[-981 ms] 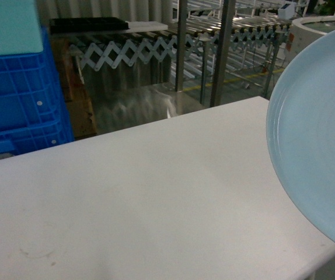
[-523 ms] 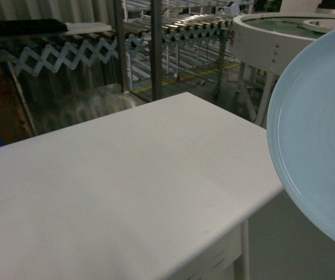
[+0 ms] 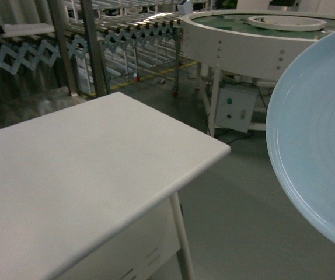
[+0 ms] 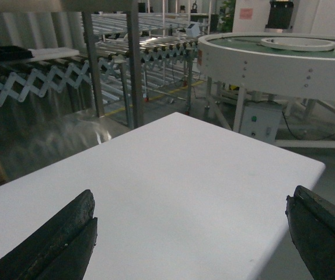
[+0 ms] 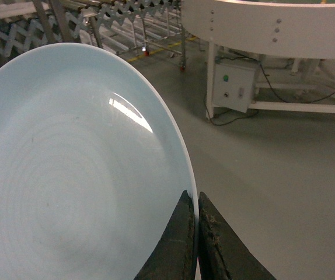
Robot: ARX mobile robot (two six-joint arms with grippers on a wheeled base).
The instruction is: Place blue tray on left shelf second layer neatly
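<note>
Grey workshop floor (image 3: 243, 192) spreads beyond a bare white table (image 3: 86, 169), with a round white conveyor (image 3: 243, 35) on legs behind it and an expanding roller conveyor (image 4: 51, 81) running along the corrugated back wall. By my reading the task is only partly done: the blue tray (image 5: 68, 169) is already picked up and carried in the air, filling the right edge of the head view beside the table's corner, but nothing that can be told as the left shelf shows in any view, so finding it, lining up with the second layer and setting the tray down square all remain. The right gripper (image 5: 198, 233) has its fingers pinched closed on the tray's rim, holding it tilted. The left gripper (image 4: 191, 233) hangs over the tabletop, spread wide with nothing between its fingers
</note>
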